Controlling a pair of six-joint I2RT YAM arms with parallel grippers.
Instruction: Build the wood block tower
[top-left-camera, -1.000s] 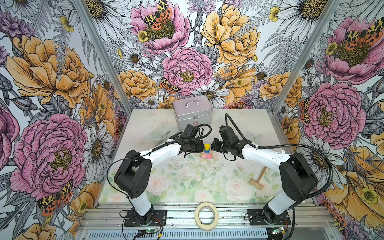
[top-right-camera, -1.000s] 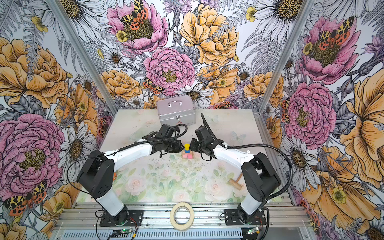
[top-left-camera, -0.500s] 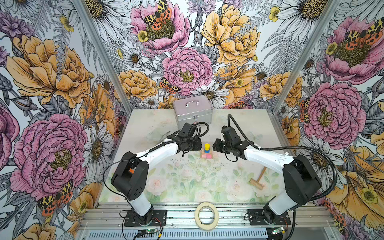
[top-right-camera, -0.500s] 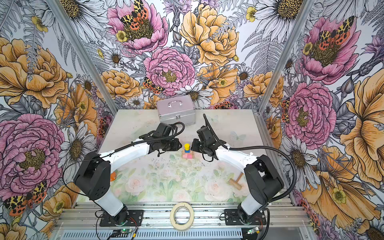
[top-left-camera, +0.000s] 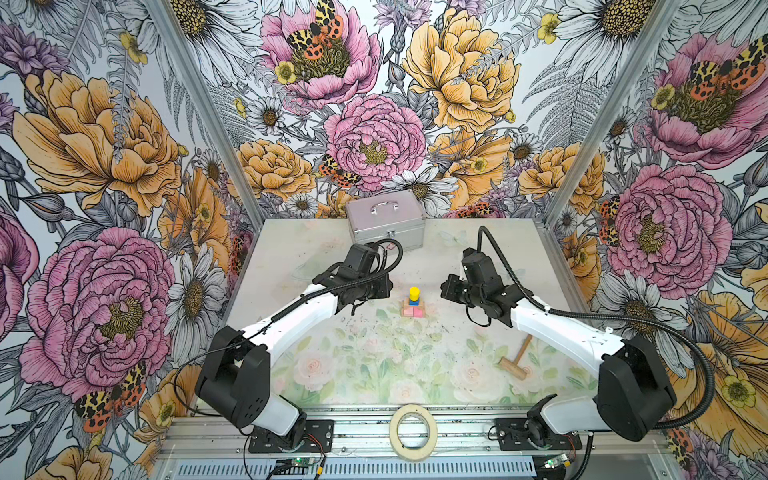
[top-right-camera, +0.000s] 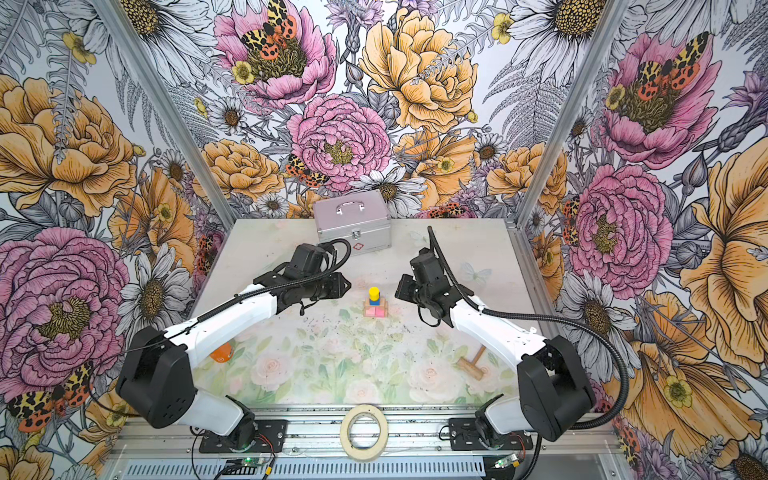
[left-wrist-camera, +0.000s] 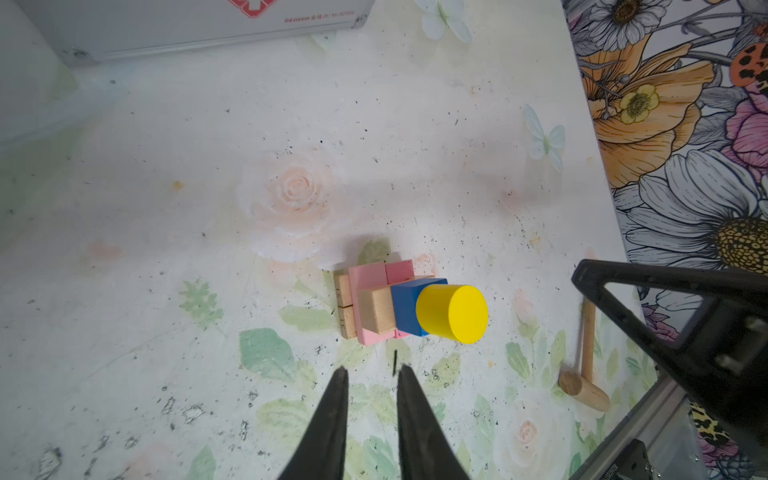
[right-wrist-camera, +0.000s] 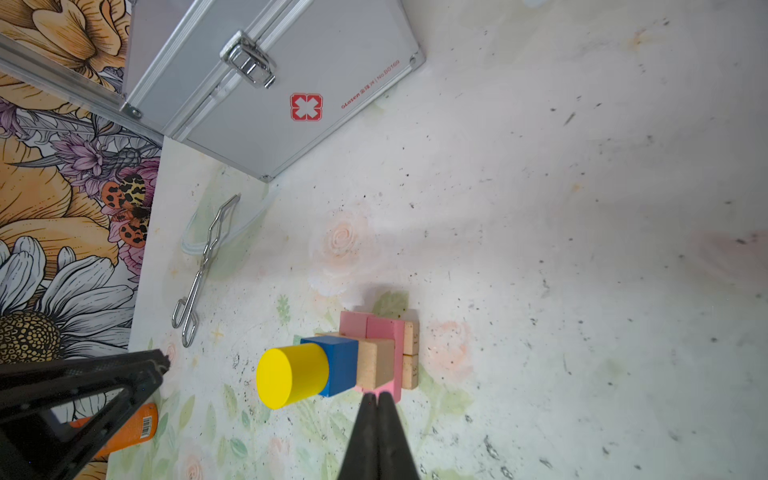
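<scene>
The wood block tower (top-left-camera: 413, 305) stands mid-table in both top views (top-right-camera: 375, 305). Two tan bricks (left-wrist-camera: 345, 307) lie at its base, with two pink bricks (left-wrist-camera: 370, 274) across them. Above come a tan brick (left-wrist-camera: 376, 309), a blue block (left-wrist-camera: 405, 305) and a yellow cylinder (left-wrist-camera: 453, 313) on top. My left gripper (left-wrist-camera: 372, 370) hovers just left of the tower (top-left-camera: 389, 288), open by a narrow gap and empty. My right gripper (right-wrist-camera: 377, 395) is shut on nothing, to the right of the tower (top-left-camera: 443, 289), its tips in line with the pink bricks (right-wrist-camera: 382, 328).
A silver case (top-left-camera: 386, 224) stands at the back, behind the tower. A wooden mallet (top-left-camera: 515, 361) lies at the front right. Metal tongs (right-wrist-camera: 203, 266) rest by a clear dish at the left, an orange object (top-right-camera: 222, 351) under the left arm. A tape roll (top-left-camera: 412, 426) sits on the front rail.
Both grippers have drawn back sideways from the tower, the right one farther. The left jaws have parted slightly. The tower stands unmoved.
</scene>
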